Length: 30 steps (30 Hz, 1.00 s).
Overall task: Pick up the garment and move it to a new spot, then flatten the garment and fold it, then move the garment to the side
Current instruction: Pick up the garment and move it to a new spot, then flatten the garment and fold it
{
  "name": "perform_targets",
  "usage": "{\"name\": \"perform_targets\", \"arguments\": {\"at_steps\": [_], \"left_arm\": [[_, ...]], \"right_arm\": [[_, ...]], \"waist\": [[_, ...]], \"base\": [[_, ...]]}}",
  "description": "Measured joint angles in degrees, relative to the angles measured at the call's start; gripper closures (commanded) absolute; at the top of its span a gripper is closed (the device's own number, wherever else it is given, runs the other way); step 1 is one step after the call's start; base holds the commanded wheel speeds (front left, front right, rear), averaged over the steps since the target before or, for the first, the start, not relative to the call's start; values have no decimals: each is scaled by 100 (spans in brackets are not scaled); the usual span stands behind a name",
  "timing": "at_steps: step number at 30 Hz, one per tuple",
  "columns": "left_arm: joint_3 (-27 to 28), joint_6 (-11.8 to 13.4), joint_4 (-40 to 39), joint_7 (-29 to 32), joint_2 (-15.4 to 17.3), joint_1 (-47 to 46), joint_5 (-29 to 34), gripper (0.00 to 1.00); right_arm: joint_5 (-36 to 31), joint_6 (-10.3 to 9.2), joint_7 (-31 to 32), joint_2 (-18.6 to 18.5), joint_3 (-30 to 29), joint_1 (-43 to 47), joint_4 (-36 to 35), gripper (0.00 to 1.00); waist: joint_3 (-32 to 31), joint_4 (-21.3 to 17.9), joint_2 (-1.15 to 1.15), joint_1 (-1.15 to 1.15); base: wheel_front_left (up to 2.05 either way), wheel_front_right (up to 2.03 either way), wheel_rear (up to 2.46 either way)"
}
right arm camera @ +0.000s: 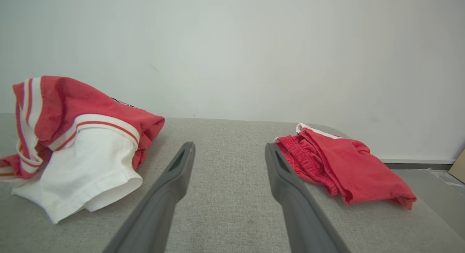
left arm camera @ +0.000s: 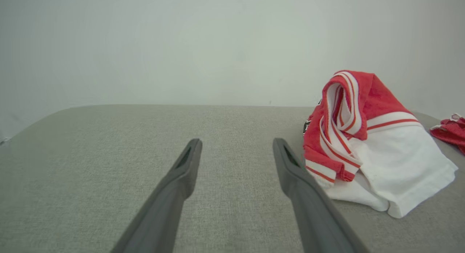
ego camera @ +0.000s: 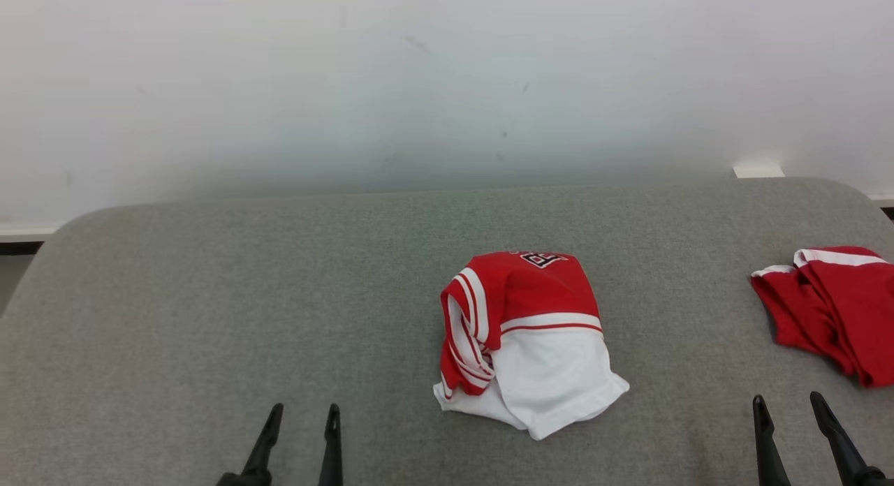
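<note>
A red and white garment (ego camera: 527, 343) lies crumpled in a heap near the middle of the grey padded table (ego camera: 209, 311); it has white stripes and a dark logo on its far side. The same garment (left arm camera: 367, 144) sits just right of my left gripper's fingers, and the garment (right arm camera: 78, 144) lies left of my right gripper. My left gripper (ego camera: 302, 416) is open at the lower left, apart from the cloth, nothing between its fingers. Over the bare table at the lower right, my right gripper (ego camera: 789, 406) also stands open and empty.
A second garment, red shorts with white trim (ego camera: 831, 311), lies at the table's right edge, just beyond my right gripper; the shorts (right arm camera: 341, 165) show there too. A pale wall (ego camera: 419, 88) stands right behind the table. Floor shows past the right end.
</note>
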Motion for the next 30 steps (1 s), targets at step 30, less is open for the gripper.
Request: {"name": "perform_targets", "arguments": {"at_steps": [30], "left_arm": [[181,-297,-59,0,-11,424,219,0]], "right_arm": [[40,-1,-1,167,172,181,208,0]], "waist": [[-205,138,0,1]], "base": [[0,0,0]]}}
